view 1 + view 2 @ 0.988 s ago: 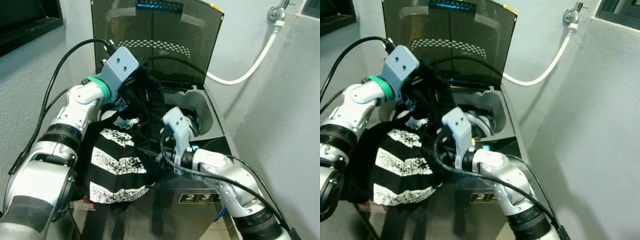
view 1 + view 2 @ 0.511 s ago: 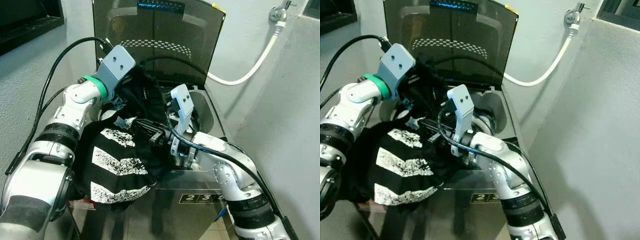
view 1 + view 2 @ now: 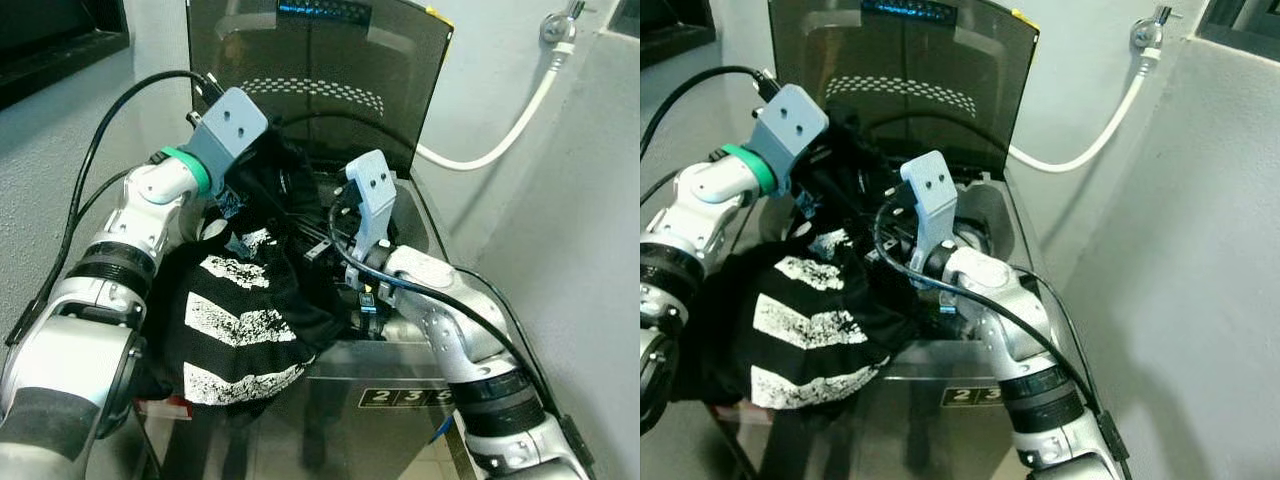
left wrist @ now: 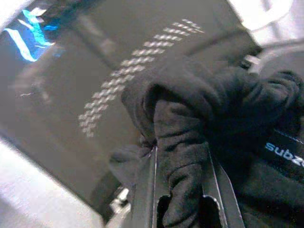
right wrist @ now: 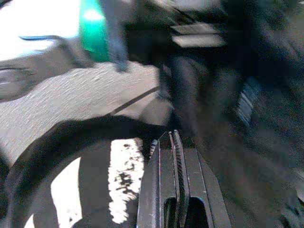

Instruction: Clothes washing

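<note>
- over the last second your right gripper rose from low at the washer's front edge to beside the bunched garment, just under the left gripper. its fingers were pressed flat together with no cloth between them, so it had not taken any share of the load.
- your left gripper stayed high in front of the raised lid, fingers clamped on a thick fold of the black garment. it carried the lift alone.
- judgement: the garment was not yet loaded. its lower part was draped over the front left of the washing machine, not down in the tub opening.
- the garment's long axis ran from the pinched fold at the top, near the lid, downward and toward you. the white-striped panel faced up and outward at the low end.
- judgement: the hanging end needed to be carried back over the tub before release.
</note>
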Robot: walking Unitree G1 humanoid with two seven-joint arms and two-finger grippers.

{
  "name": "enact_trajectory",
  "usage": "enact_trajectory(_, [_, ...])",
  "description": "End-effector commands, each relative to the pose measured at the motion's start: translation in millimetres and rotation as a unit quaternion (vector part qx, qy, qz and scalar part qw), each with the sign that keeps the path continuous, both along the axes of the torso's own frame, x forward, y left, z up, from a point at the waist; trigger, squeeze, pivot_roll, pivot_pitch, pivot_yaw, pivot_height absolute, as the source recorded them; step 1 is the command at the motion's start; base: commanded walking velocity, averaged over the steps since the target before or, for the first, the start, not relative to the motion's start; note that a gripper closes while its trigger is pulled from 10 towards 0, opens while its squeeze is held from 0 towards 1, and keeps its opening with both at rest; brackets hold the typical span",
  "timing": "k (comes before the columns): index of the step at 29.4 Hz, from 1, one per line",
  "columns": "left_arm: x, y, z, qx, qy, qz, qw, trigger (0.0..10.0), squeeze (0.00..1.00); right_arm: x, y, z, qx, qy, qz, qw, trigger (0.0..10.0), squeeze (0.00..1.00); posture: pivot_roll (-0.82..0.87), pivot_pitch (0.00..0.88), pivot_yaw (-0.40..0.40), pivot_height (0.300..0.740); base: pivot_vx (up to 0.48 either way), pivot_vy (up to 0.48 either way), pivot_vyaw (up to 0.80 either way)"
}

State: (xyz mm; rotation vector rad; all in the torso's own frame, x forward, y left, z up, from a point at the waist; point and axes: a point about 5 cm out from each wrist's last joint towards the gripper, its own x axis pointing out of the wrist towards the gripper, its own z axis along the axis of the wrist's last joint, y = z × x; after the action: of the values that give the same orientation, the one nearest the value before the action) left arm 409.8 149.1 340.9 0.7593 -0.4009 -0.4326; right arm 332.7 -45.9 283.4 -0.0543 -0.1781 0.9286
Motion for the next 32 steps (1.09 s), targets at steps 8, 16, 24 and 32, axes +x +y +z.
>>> enact_trajectory(8, [7.7, -13.8, -58.8, 0.049, 0.083, 0.015, 0.995, 10.0, 1.0, 20.3, -34.7, -10.8, -0.017, 0.008, -0.138, 0.99, 10.0, 0.0, -0.01, 0.001, -0.025, 0.74, 0.0, 0.0, 0.0])
enact_trajectory(16, [7.7, -14.4, -58.1, 0.041, 0.1, 0.003, 0.994, 10.0, 1.0, 22.0, -48.7, -14.8, -0.042, 0.011, -0.156, 0.987, 10.0, 0.0, -0.01, 0.006, -0.016, 0.74, 0.0, 0.0, 0.0])
enact_trajectory(24, [7.1, -8.1, -43.6, 0.004, 0.092, -0.007, 0.996, 10.0, 1.0, 26.4, -58.6, -14.2, -0.032, 0.01, -0.19, 0.981, 10.0, 0.0, -0.01, 0.001, -0.01, 0.74, 0.0, 0.0, 0.0])
enact_trajectory(32, [5.2, -9.9, -27.3, -0.018, 0.073, -0.026, 0.997, 10.0, 1.0, 27.9, -56.2, -14.3, -0.023, 0.01, -0.196, 0.98, 10.0, 0.0, 0.0, 0.0, -0.01, 0.74, 0.0, 0.0, 0.0])
